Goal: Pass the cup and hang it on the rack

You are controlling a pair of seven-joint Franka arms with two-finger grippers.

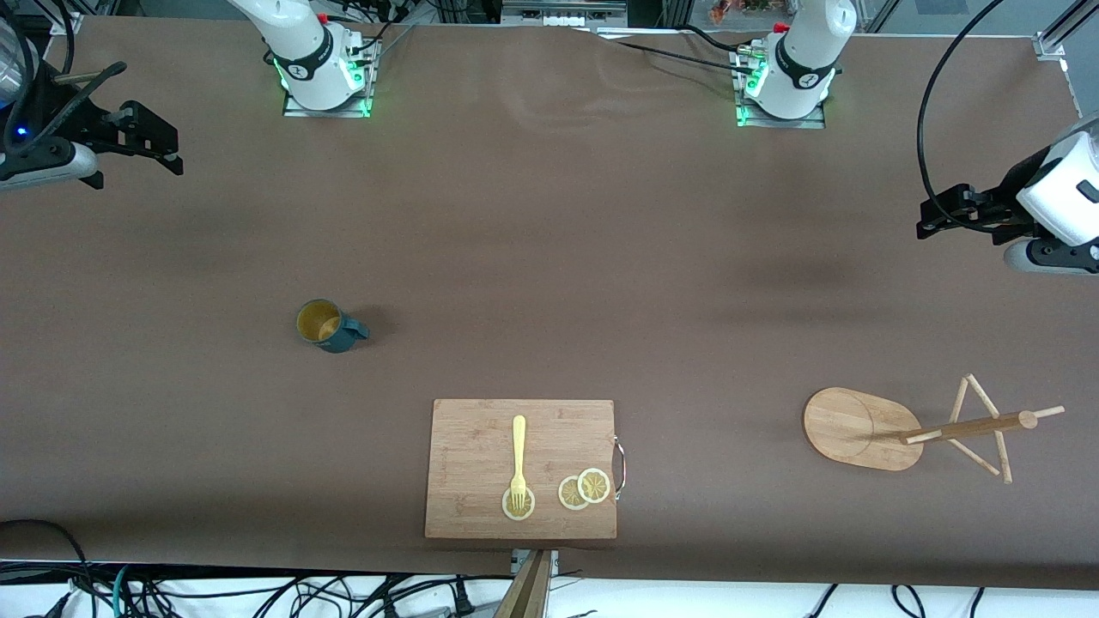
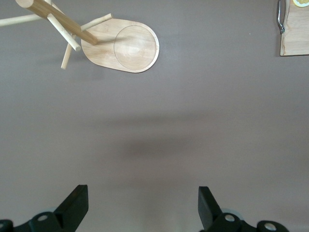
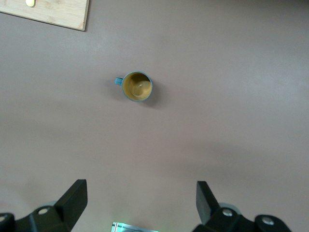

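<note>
Where it stands upright, the teal cup (image 1: pixel 329 326) shows tan inside.

Front view: high camera facing both robot bases, covering the whole table (image 1: pixel 549 257). Each of the 2 wrist cameras looks straight down from well above the tabletop. Left wrist and front share the rack (image 1: pixel 867 429) (image 2: pixel 120 48); right wrist and front share the cup (image 1: pixel 329 325) (image 3: pixel 137 86).

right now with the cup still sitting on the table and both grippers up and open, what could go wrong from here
1. The cup is small with a tiny handle, so the right gripper may grip it poorly or tip it.
2. The rack has thin pegs; the left gripper could miss one or bump the rack over.
3. The cup and rack sit toward different ends of the table, so a handover in mid-air is likely needed, and the cup could drop.
</note>
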